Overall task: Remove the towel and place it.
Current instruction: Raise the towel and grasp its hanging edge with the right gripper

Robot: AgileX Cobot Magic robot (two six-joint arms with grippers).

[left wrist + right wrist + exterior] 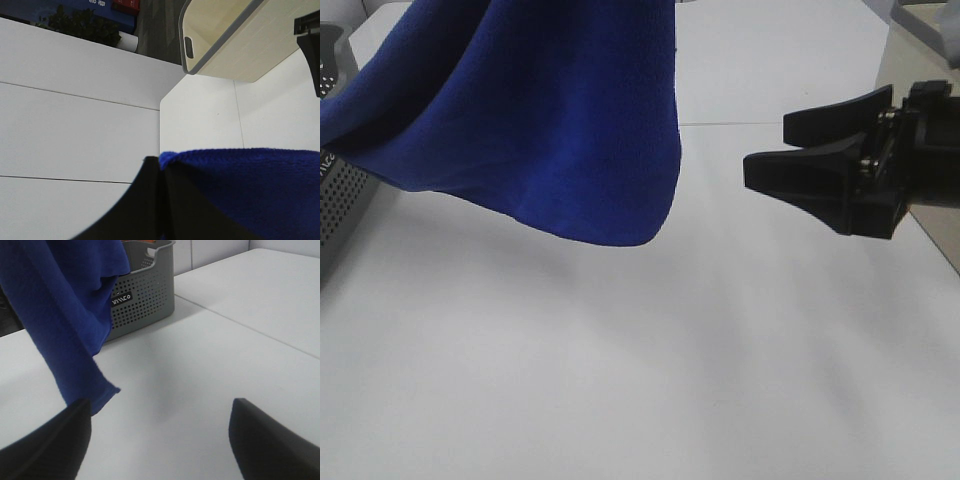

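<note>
The deep blue towel hangs in the air over the white table, draped from the top left, its lowest corner dangling above the table middle. My left gripper is shut on the towel's hem; the gripper itself is out of the exterior high view. My right gripper is open and empty at the right, level with the towel's hanging corner and apart from it. In the right wrist view the towel hangs ahead of the spread fingers.
A grey perforated basket stands at the table's left edge, also in the exterior high view, partly behind the towel. A beige bin sits at the table's right edge. A seam crosses the table.
</note>
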